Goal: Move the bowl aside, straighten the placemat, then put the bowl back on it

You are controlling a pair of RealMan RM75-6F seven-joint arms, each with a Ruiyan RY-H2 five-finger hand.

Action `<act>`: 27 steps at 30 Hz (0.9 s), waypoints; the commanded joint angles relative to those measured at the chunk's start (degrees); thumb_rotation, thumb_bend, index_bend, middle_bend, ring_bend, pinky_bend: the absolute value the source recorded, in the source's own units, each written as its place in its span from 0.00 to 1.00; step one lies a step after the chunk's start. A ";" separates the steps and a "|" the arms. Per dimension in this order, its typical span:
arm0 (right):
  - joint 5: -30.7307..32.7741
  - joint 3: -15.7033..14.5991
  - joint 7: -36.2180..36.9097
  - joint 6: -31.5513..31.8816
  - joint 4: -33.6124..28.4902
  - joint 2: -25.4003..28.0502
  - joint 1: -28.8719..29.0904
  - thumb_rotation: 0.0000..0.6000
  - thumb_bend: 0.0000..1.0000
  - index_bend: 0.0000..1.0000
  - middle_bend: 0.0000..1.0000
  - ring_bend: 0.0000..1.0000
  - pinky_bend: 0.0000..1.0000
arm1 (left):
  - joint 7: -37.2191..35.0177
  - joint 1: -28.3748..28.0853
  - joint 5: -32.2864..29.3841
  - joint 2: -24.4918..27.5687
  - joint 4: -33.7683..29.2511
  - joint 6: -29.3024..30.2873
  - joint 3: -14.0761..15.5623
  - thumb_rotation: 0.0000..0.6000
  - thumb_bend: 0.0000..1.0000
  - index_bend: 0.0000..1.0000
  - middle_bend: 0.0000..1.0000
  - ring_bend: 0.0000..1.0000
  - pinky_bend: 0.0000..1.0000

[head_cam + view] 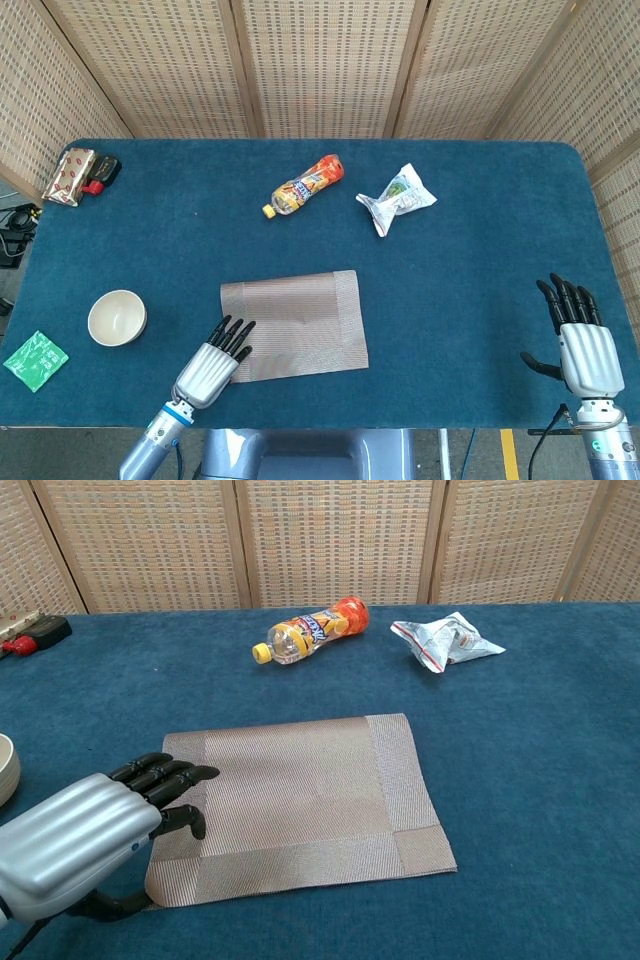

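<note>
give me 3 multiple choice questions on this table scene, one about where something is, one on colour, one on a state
1. Where is the bowl?
A. on the placemat
B. on the table left of the placemat
C. in the right hand

2. What colour is the table cover?
A. dark blue
B. red
C. white

3. How does the bottle sit?
A. upright
B. lying on its side
C. held in a hand

Key: 1 B, the bowl stands on the table, apart from the placemat. 2 A, the cloth is dark blue throughout. 3 B, the bottle lies flat at the far side, with the left hand and right hand both far from it.
</note>
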 commanded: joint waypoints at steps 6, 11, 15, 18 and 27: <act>0.10 -0.01 0.25 -0.21 0.01 0.07 0.06 1.00 0.15 0.00 0.00 0.00 0.00 | -0.86 -0.28 0.08 -0.84 0.59 0.06 -0.07 1.00 0.38 0.41 0.00 0.00 0.00; -0.03 -0.08 0.40 -0.24 -0.06 0.15 0.06 1.00 0.15 0.00 0.00 0.00 0.00 | -1.24 -0.50 -0.31 -1.11 0.91 -0.19 -0.27 1.00 0.41 0.46 0.00 0.00 0.00; 0.00 -0.11 0.45 -0.34 -0.11 0.20 0.07 1.00 0.15 0.00 0.00 0.00 0.00 | -1.28 -0.56 -0.34 -1.22 1.09 -0.13 -0.25 1.00 0.44 0.49 0.00 0.00 0.00; -0.08 -0.14 0.45 -0.34 -0.14 0.21 0.08 1.00 0.15 0.00 0.00 0.00 0.00 | -1.46 -0.60 -0.37 -1.17 1.11 -0.05 -0.25 1.00 0.46 0.50 0.00 0.00 0.00; -0.10 -0.17 0.47 -0.39 -0.10 0.18 0.10 1.00 0.15 0.00 0.00 0.00 0.00 | -2.11 -0.78 -0.80 -0.63 0.54 -0.20 -0.27 1.00 0.53 0.54 0.00 0.00 0.00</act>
